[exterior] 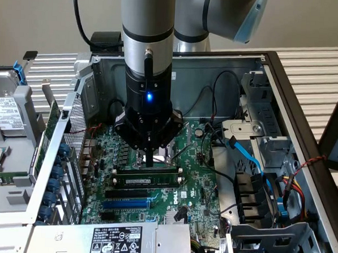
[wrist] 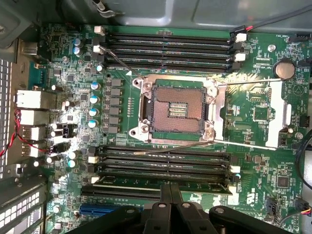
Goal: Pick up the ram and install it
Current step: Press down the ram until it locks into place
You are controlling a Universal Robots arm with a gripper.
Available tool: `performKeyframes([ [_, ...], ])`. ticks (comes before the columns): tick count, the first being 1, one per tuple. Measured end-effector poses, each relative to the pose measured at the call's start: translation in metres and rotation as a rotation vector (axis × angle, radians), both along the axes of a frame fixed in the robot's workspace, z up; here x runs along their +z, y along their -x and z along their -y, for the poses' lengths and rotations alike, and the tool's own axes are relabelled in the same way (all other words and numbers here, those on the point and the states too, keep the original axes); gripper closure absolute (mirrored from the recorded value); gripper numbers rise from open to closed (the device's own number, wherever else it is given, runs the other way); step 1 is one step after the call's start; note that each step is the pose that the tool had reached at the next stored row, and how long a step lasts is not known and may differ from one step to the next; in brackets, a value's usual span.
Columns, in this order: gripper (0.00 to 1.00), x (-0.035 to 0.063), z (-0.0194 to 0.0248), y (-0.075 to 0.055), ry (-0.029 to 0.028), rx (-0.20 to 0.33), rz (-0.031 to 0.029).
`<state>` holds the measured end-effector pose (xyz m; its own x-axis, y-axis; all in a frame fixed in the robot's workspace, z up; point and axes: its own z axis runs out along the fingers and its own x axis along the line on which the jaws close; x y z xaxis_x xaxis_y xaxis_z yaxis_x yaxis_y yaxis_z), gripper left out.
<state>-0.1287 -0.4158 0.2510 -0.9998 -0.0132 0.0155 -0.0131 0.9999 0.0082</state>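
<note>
The ram is a long green stick with a small white label. It stands on edge in the memory slot nearest the black and blue expansion slots. In the wrist view the ram runs as a thin green strip across the board, just under my fingers. My gripper hangs straight down over the stick's middle. Its two fingers are shut together, and their tips hover above the stick's top edge. The closed gripper lies across the stick's length and is not clamped around it.
The bare CPU socket sits between two banks of black memory slots. A blue expansion slot and a labelled power supply lie in front. Blue cables and drive bays crowd the exterior view's right. Case walls ring the board.
</note>
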Motion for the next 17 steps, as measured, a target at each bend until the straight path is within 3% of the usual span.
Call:
performKeyframes([
  [7,0.9,0.0,0.0001,0.0,0.0,0.0,-0.0002],
  [17,0.9,0.0,0.0001,-0.018,0.0,-0.001,-0.0001],
])
